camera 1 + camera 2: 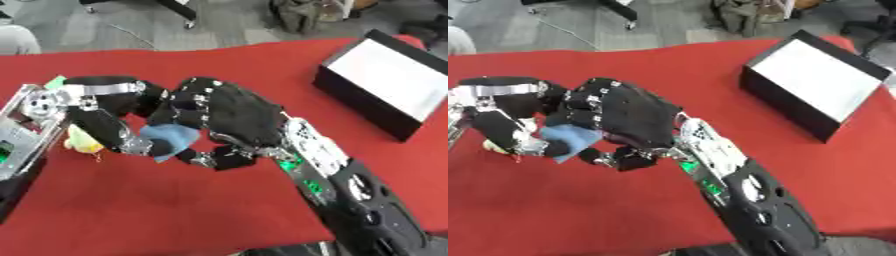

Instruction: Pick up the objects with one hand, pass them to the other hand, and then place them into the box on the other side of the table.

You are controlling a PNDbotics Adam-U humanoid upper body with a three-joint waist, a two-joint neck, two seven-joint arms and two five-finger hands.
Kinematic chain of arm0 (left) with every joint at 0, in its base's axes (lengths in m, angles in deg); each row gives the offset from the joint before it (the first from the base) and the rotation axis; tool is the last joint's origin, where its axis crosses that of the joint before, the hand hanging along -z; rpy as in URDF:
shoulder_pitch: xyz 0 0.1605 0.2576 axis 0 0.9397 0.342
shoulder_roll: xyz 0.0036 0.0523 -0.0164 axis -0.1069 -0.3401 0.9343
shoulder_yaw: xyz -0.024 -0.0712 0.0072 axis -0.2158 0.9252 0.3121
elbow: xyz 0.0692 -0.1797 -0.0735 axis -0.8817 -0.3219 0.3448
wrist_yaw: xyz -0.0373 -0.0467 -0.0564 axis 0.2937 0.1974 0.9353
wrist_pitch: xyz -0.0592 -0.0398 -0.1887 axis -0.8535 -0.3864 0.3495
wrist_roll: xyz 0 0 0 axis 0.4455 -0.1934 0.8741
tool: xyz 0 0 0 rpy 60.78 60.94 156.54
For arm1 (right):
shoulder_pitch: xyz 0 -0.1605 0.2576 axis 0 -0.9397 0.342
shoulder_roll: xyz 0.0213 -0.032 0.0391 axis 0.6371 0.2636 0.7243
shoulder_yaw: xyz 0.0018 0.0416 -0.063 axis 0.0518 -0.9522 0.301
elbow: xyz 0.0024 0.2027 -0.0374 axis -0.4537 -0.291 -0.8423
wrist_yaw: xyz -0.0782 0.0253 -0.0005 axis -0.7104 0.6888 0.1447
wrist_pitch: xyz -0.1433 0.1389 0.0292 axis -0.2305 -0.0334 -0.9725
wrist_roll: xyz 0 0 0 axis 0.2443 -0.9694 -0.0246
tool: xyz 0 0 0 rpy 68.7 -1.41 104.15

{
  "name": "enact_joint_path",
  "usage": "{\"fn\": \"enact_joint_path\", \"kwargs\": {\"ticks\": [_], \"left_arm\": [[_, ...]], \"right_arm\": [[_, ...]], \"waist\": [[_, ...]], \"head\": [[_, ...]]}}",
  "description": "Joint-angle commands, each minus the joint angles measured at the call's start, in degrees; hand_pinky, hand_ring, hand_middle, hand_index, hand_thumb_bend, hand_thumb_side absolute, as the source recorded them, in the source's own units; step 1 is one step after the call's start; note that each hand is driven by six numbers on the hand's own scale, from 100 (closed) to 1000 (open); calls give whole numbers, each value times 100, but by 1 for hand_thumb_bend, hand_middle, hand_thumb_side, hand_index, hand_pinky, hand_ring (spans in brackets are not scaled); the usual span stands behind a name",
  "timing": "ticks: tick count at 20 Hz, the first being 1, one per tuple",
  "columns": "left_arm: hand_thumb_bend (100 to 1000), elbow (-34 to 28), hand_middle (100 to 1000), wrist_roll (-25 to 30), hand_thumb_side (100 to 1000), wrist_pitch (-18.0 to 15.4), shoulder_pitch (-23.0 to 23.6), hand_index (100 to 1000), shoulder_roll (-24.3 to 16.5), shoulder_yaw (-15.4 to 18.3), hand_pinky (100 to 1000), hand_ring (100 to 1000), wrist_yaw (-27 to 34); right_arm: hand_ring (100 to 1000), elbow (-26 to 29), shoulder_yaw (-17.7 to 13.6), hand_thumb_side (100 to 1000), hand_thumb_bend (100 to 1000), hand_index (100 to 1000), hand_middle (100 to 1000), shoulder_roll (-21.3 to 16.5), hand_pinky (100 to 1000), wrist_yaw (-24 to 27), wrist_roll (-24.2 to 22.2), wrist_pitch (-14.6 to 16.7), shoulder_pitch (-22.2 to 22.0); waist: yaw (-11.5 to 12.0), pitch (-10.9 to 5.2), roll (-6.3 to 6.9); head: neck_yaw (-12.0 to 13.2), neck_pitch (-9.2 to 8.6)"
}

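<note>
Left eye view: both arms are meeting over the left part of the scene.
Counter (219, 210): it is lying under a red cloth and carrying everything.
Box (385, 82): black, with a white inside, it is sitting at the far right, well apart from the hands.
Right robot hand (232, 117): its fingers are curling round the blue object.
Left robot hand (109, 107): its fingers are curling against the same object.
Blue object (168, 139): it is sitting between the two hands, touching both.
Yellow thing (83, 142): it is lying just beside the left robot hand.
</note>
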Motion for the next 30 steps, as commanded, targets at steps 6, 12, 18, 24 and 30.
{"fn": "enact_joint_path", "kwargs": {"ticks": [6, 12, 18, 24, 30], "left_arm": [[621, -124, 604, 95, 500, -81, -27, 830, -87, 91, 654, 568, 127], [684, 2, 642, 0, 589, -236, 48, 857, -83, 290, 658, 597, 123], [684, 151, 650, -466, 617, -307, 76, 860, -17, 589, 649, 601, 34], [649, 323, 649, -1098, 633, -380, 83, 861, 178, 992, 636, 600, -187], [584, 467, 620, -2097, 643, -450, 478, 840, 210, 1709, 608, 575, -397]], "right_arm": [[621, -77, -47, 100, 100, 530, 412, -101, 682, 250, 466, 106, 77], [623, -66, 12, 100, 100, 523, 407, -182, 691, 564, 454, 370, 126], [624, -21, 196, 100, 100, 524, 409, -293, 691, 908, 143, 718, 209], [617, 179, 137, 100, 100, 522, 408, -418, 686, 1267, 44, 754, 167], [616, 295, -670, 100, 100, 512, 405, -1054, 677, 1972, 747, -313, 56]], "waist": [[4, -77, 3], [-27, -74, -9], [0, -60, -17], [-15, -75, -56], [-55, -101, -81]], "head": [[-7, -11], [0, -11], [-53, -11], [-113, -11], [-318, -11]]}}
